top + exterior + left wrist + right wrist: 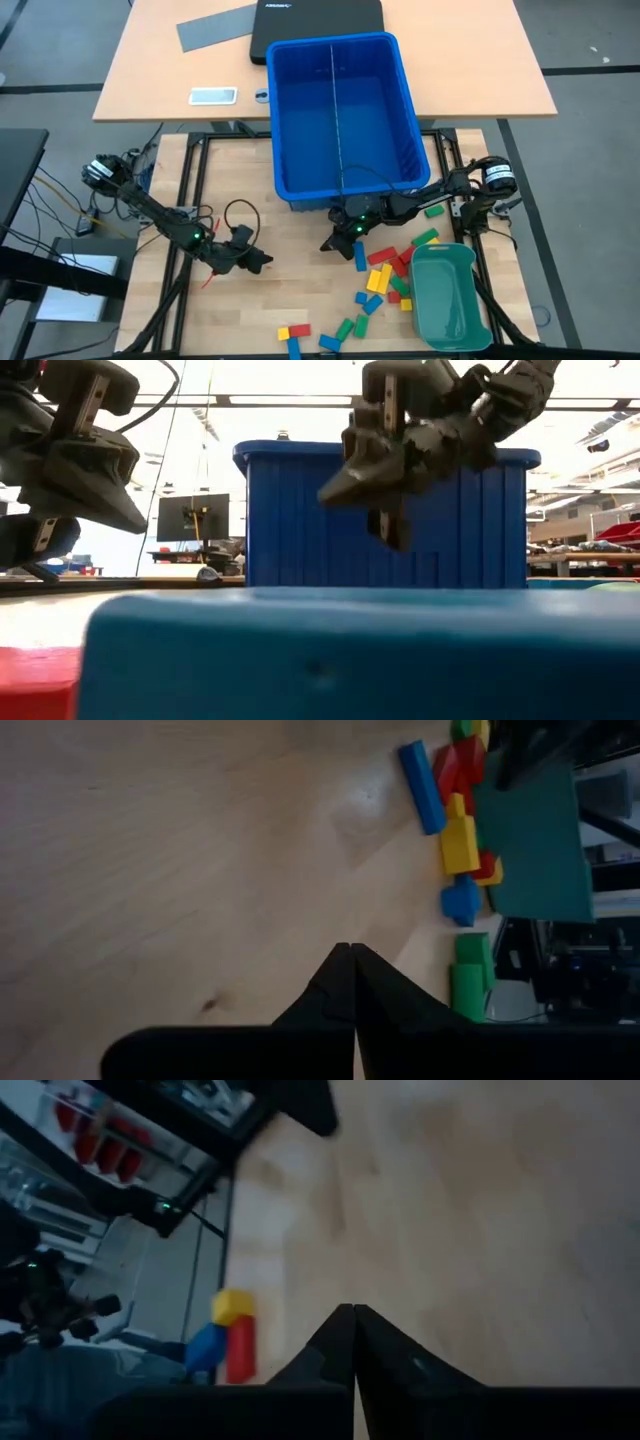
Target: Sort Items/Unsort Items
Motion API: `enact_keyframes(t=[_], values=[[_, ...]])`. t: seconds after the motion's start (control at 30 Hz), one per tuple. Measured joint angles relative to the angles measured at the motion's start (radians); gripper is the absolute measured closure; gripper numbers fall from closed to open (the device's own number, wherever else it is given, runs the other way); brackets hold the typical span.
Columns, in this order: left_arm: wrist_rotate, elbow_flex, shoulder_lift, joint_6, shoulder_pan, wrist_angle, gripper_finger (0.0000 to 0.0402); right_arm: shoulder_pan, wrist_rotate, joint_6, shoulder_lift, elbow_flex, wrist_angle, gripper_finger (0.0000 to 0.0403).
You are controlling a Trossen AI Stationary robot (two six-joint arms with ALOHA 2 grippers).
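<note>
We find the sorting barely begun, as far as we can judge. The blocks lie loose on the wooden worktop, most of them clustered toward its right edge just beside the teal tray, with a few more near the front edge: a yellow-and-red pair with a blue one and some green and blue ones beside them. We see nothing inside the tray, and the large blue bin at the worktop's back edge also looks bare inside, split down its middle by a thin divider.

The right gripper hangs just in front of the bin, near the left end of the main cluster, its jaws closed together with nothing between them. The left gripper waits over bare wood toward the worktop's left side, its jaws likewise pressed shut and holding nothing.

So we judge that no block is in hand and none yet sits in a container; practically every block remains to be picked up and placed.
</note>
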Motion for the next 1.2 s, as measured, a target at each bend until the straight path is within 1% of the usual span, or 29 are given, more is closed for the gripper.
enact_keyframes(t=[0.17,0.4,0.5,0.67,0.8,1.2], values=[[0.009,0.000,0.000,0.035,0.013,0.047,0.0401,0.000,0.030,-0.054,-0.050,0.042,-0.073,0.0399],[0.050,0.001,0.000,0.149,0.055,0.165,0.0401,-0.020,0.062,-0.139,-0.111,0.083,-0.168,0.0401],[0.051,0.002,-0.005,0.207,0.081,0.218,0.0401,-0.032,0.082,-0.193,-0.137,0.106,-0.223,0.0400],[0.052,0.038,-0.010,0.315,0.132,0.236,0.0401,-0.052,0.091,-0.257,-0.180,0.151,-0.333,0.0400],[0.114,0.089,-0.010,0.418,0.185,0.232,0.0401,-0.065,0.115,-0.292,-0.219,0.180,-0.347,0.0401],[0.257,0.231,-0.010,0.678,0.379,0.219,0.0401,-0.088,0.136,-0.320,-0.307,0.184,-0.388,0.0398]])
